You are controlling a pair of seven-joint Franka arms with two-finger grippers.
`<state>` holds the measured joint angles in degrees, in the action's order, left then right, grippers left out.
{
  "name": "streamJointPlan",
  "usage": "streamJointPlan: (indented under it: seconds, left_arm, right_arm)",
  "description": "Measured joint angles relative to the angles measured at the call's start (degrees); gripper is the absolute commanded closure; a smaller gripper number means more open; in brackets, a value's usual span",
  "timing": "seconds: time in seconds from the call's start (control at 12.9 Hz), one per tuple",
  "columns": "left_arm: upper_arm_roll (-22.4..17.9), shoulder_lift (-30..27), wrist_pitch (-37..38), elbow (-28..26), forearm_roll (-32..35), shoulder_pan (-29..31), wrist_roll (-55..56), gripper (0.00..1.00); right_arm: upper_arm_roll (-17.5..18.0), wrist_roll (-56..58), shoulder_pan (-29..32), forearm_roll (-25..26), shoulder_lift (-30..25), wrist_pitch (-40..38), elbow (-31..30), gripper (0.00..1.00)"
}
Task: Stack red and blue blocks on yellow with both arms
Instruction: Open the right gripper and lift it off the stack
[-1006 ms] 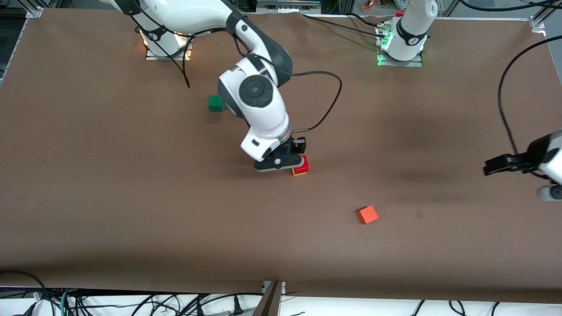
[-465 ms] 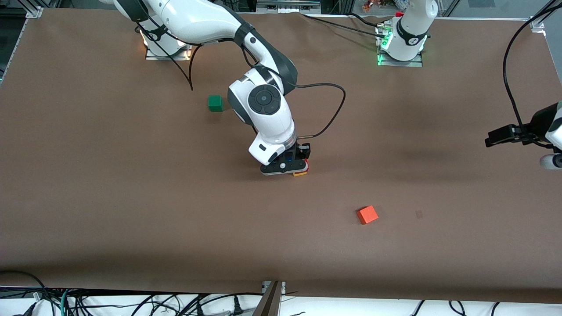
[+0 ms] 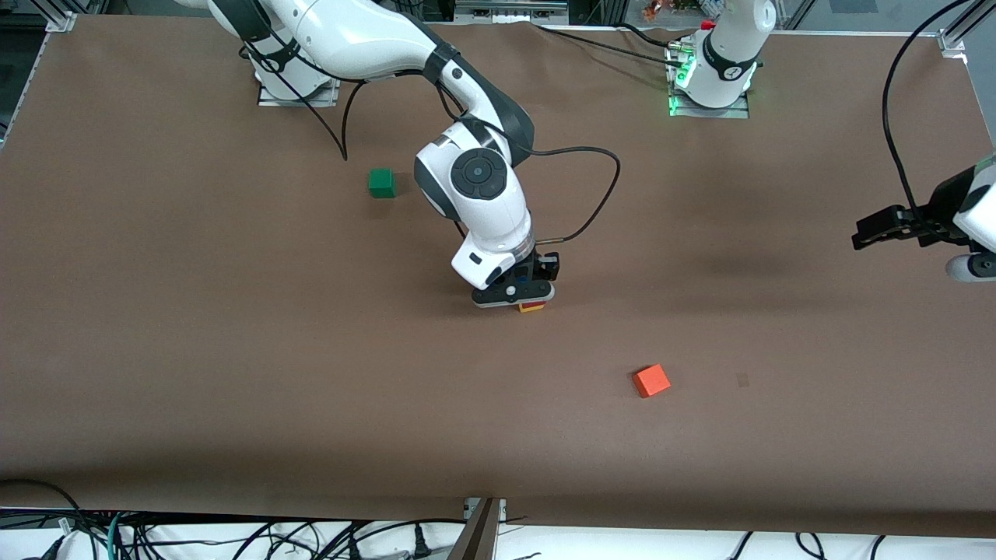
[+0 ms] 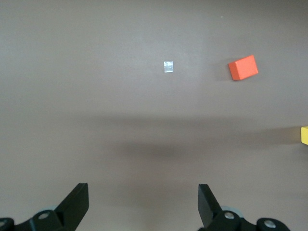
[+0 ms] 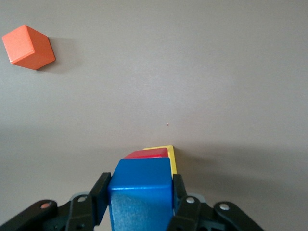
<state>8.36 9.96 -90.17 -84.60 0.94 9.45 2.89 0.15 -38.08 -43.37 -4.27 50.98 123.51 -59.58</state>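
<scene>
Holding the blue block (image 5: 141, 192) clamped between its fingers, the right claw (image 3: 520, 299) hangs directly over the red block (image 5: 147, 154), which sits on the yellow block (image 5: 169, 155) near the middle of the worktop (image 3: 233, 350). To finish well, it should square blue's edges with red's, descend straight until the faces meet, then release without nudging the stack. The left claw (image 4: 143, 202) waits, spread wide and empty, over the left arm's end of the worktop.
</scene>
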Motion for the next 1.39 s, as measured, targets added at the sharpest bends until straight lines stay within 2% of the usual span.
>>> streamJointPlan:
  seconds: [0.62,1.01,1.08,1.16,1.32,1.39]
  left_arm:
    - [-0.5,0.2,-0.1,-1.1,0.0,0.0,0.0,0.0]
    - [-0.5,0.2,-0.3,-1.1,0.0,0.0,0.0,0.0]
    - [-0.5,0.2,-0.3,-1.1,0.0,0.0,0.0,0.0]
    - [-0.5,0.2,-0.3,-1.1,0.0,0.0,0.0,0.0]
    - [-0.5,0.2,-0.3,-1.1,0.0,0.0,0.0,0.0]
    - [-0.5,0.2,-0.3,-1.1,0.0,0.0,0.0,0.0]
  right_arm:
    - [0.0,-0.2,-0.7,0.0,1.0,1.6,0.0,0.71]
    - [0.0,-0.2,-0.8,0.1,1.2,1.6,0.0,0.67]
    - [0.0,-0.2,-0.9,0.1,1.2,1.6,0.0,0.62]
    - [0.0,-0.2,-0.9,0.1,1.2,1.6,0.0,0.52]
    - [0.0,-0.2,-0.9,0.1,1.2,1.6,0.0,0.07]
    - [0.0,-0.2,-0.9,0.1,1.3,1.6,0.0,0.0]
